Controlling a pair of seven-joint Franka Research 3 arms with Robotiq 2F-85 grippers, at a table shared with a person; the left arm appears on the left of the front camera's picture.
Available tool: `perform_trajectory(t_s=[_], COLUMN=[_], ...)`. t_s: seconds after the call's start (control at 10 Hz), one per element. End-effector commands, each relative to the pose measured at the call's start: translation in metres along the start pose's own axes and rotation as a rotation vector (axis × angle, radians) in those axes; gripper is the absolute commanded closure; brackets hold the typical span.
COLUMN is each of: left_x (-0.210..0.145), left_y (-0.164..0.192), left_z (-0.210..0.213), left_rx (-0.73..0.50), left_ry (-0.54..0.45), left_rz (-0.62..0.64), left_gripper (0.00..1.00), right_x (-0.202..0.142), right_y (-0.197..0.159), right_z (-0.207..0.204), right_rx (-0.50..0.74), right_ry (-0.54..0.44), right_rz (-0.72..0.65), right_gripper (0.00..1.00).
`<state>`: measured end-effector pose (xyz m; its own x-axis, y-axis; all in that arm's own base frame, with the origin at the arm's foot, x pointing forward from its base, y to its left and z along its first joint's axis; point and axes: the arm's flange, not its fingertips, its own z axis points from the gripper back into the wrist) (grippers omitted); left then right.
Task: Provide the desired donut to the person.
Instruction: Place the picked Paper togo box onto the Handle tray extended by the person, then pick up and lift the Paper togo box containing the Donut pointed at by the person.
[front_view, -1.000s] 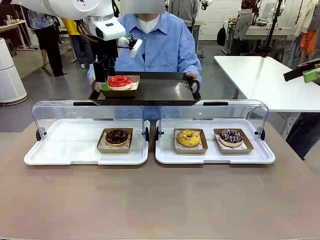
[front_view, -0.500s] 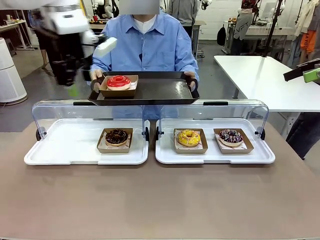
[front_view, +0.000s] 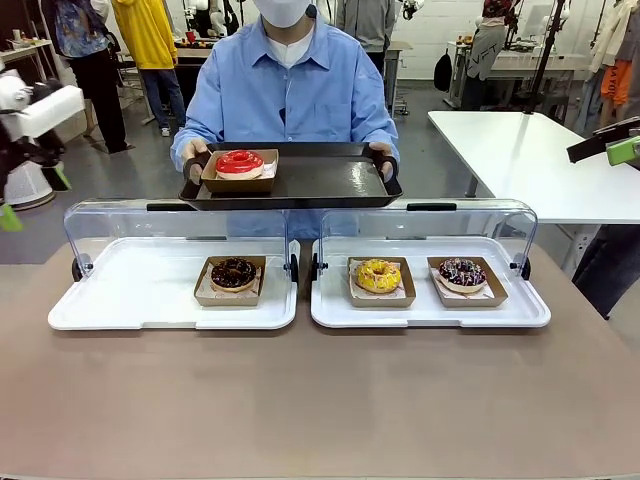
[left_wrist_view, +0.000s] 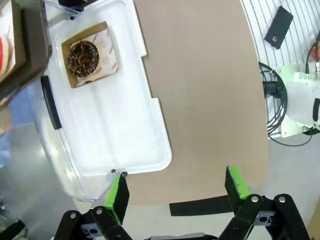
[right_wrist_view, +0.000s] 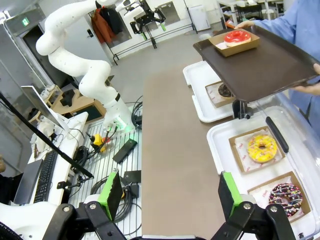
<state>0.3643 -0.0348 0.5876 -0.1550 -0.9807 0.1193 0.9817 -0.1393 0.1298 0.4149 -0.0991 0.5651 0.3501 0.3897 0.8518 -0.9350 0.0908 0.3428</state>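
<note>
Brown table (front_view: 320, 400) nearest. L gripper (left_wrist_view: 177, 182) & R gripper (right_wrist_view: 170, 192): jaws wide apart, nothing held. Clear lids (front_view: 180, 225) tipped back, prob. for access to choc donut (front_view: 233, 272), yellow donut (front_view: 378, 275), sprinkled donut (front_view: 461, 272). Beyond, person (front_view: 290, 95) holds dark tray (front_view: 320, 180) level w/ red donut (front_view: 240, 163) in carton; looks delivered. Liner print too small to read.

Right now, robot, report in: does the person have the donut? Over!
Left gripper open, empty, off the table's left end. Right gripper open, empty. Red donut in its box on the tray the person holds. Nothing in the way.
</note>
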Motion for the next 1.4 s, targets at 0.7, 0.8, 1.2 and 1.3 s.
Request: perform_trajectory(t_s=[0.7, 0.8, 1.2, 1.3], left_x=[-0.001, -0.032, -0.123, -0.145], left_y=[-0.003, 0.009, 0.018, 0.016], left_z=[-0.003, 0.003, -0.007, -0.016], left_rx=[-0.001, -0.028, 0.084, 0.129], left_ry=[-0.001, -0.329, -0.968, -1.038], left_rz=[0.001, 0.037, 0.094, 0.118], left_gripper=[0.0, 0.0, 0.0, 0.0], right_x=[0.001, 0.001, 0.001, 0.001], right_y=[0.001, 0.001, 0.001, 0.001], right_z=[0.0, 0.0, 0.0, 0.0], right_rx=[0.007, 0.007, 0.007, 0.007], right_ry=[-0.009, -0.009, -0.009, -0.009], right_rz=[0.009, 0.009, 0.009, 0.009], right_gripper=[0.0, 0.0, 0.0, 0.0])
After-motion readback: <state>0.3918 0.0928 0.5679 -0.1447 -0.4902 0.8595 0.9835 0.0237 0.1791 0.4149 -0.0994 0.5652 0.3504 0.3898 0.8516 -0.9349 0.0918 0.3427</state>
